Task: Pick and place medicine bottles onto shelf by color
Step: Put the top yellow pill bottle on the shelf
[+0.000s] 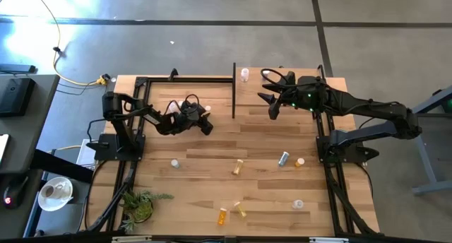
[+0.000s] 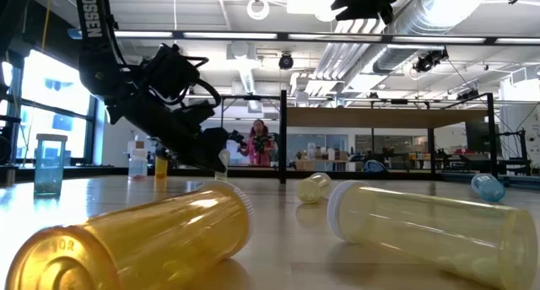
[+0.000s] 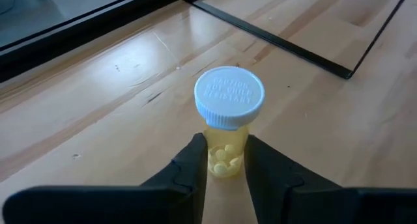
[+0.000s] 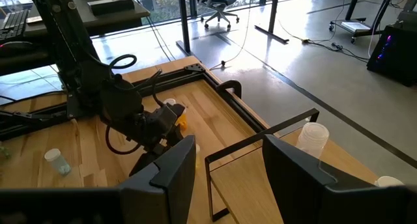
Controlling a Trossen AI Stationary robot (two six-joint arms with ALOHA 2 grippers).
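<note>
Left end effector (image 3: 225, 160) clamps the yellow white-capped pill bottle (image 3: 228, 116) high on its body, upright on the plank surface (image 1: 212, 162) around 10 o'clock, ready to lift. Light-wood shelf (image 1: 282, 102) at 1 o'clock; right end effector (image 4: 228, 168) hangs there, part-open, empty, waiting.

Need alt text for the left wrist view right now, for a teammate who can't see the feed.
The left gripper is shut on an upright yellow medicine bottle with a white cap, pills visible inside. It stands on the light wooden tabletop, with a thin black shelf frame running across the wood behind it.
</note>
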